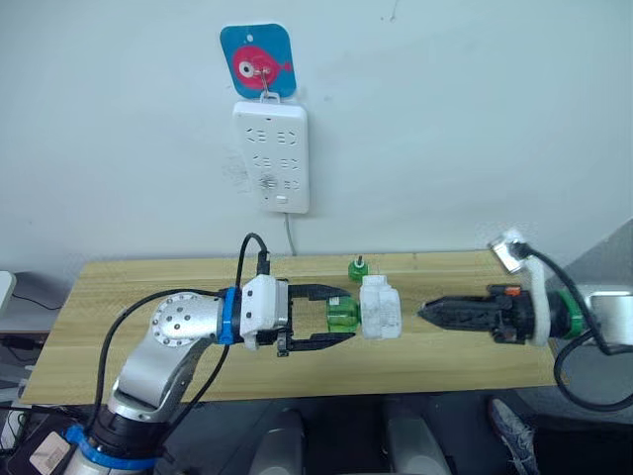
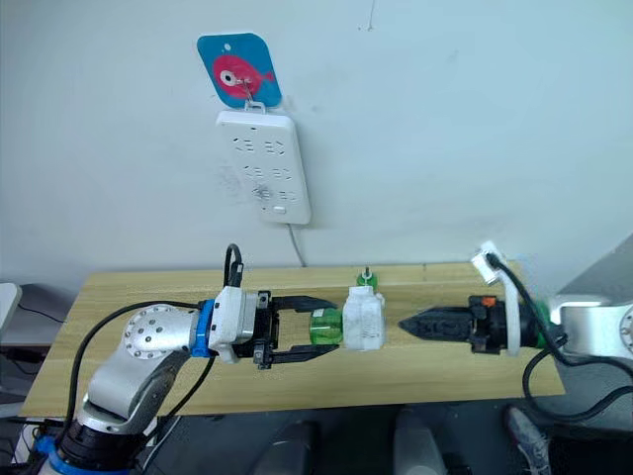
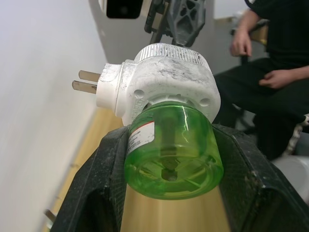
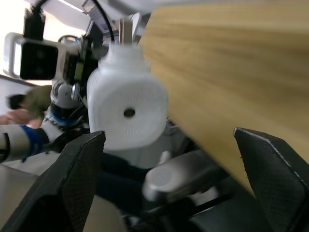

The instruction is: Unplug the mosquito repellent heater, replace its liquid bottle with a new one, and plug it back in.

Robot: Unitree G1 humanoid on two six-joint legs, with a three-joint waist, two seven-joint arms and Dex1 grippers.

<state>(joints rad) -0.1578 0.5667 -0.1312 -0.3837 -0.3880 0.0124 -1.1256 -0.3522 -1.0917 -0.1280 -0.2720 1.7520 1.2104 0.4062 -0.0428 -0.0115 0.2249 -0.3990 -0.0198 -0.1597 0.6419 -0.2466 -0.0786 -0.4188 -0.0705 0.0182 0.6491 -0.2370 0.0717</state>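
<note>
Here, working left to right: the left hand [image 1: 341, 317] reaches in level above the surface, its two black fingers closed on the green liquid bottle [image 1: 342, 314]. The left wrist view shows the bottle's base seated between the pads, so the grip is on the bottle, not on the white body. The mosquito repellent heater [image 1: 380, 308] sits screwed onto that bottle and is carried by it, held in the air over the surface, prongs [image 3: 87, 81] free and pointing toward the wall side. Judged purpose: it is already unplugged, and the bottle is pinned so the white body can be turned off it.

Just behind the heater, a second green bottle [image 1: 358, 267] stands upright on the surface near the far edge, likely the replacement, kept within reach.

The right hand [image 1: 427, 314] points at the heater from the other side, close but apart from it. In the right wrist view its fingers stand wide open with the heater's holed face off to the left, by the left finger's tip, not yet lined up between them.

The wooden surface [image 1: 138, 297] is a long plank top set against a white wall. A white power strip [image 1: 271, 153] hangs there under a blue fish hook plate [image 1: 258, 61], cable dropping behind the surface. A seated person [image 3: 270, 72] shows in the left wrist view.
</note>
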